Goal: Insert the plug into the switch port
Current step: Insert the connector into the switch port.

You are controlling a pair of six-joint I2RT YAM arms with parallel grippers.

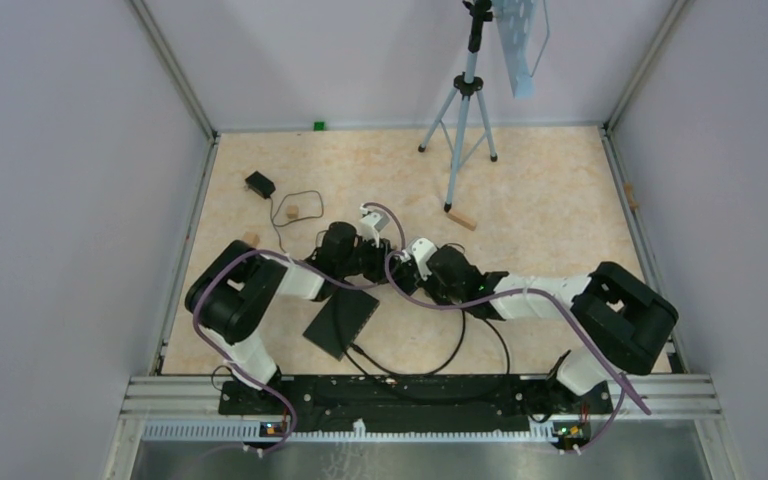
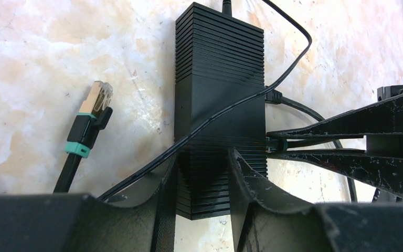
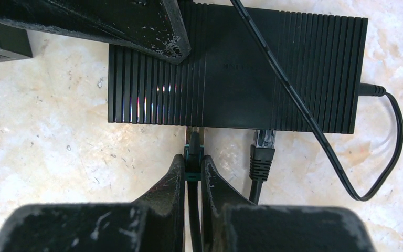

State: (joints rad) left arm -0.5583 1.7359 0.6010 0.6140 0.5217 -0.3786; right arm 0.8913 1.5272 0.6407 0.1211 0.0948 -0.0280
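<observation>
Against ribbed switch (image 3: 231,79), teal-collared plug (image 3: 193,155)

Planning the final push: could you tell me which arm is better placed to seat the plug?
Right. The right gripper is shut on the plug at the switch port; the left gripper sits over the switch.

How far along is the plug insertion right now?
Done: the right gripper holds the teal-booted plug, lined up at the switch port. In hand: its tip sits at the port mouth while the left gripper steadies the switch. Left: pushing it fully home, then releasing.
</observation>
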